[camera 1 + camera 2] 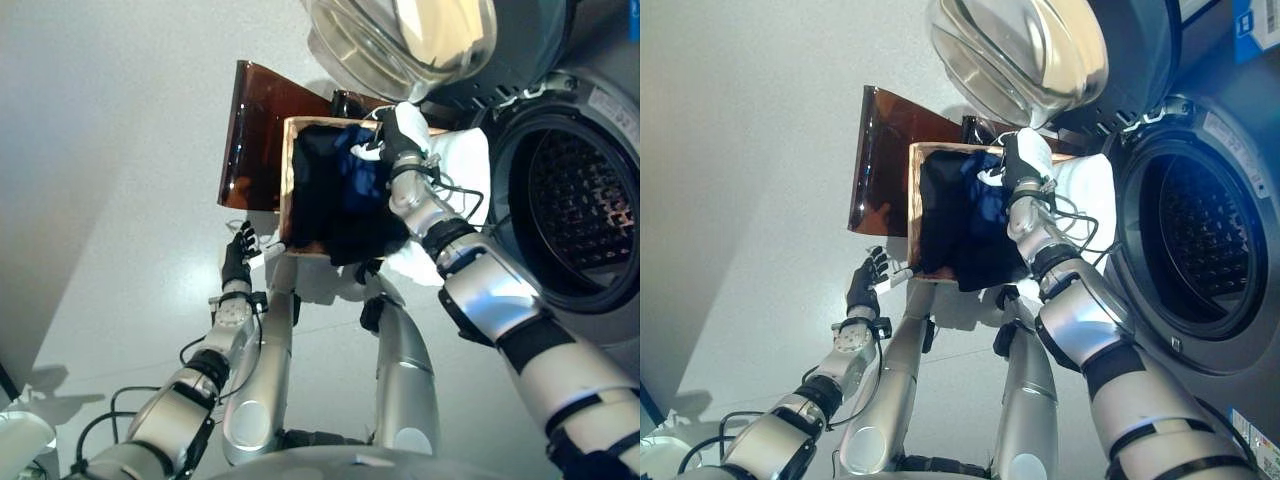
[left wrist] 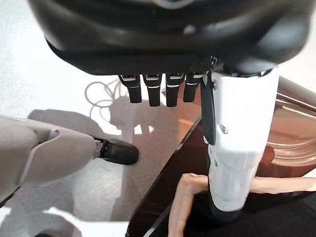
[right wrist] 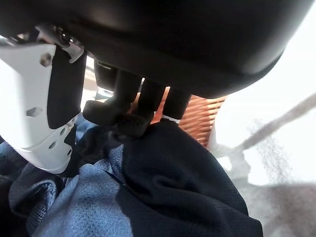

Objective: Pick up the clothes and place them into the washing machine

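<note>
Now right hand (image 3: 118, 106) grips dark clothes (image 3: 163, 182).

bright overhead light | glare on washer door glass (image 1: 420, 40) | soft floor (image 1: 130, 200) shadows | wrist views blurred close-up

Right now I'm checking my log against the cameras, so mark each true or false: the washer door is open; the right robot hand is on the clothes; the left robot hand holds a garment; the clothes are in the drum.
1. The washing machine door is open: true.
2. The right robot hand is curled on the dark blue clothes in the wooden box: true.
3. The left robot hand holds a garment: false; it hangs open beside the box, holding nothing.
4. The clothes are in the drum: false; they lie in the box.
</note>
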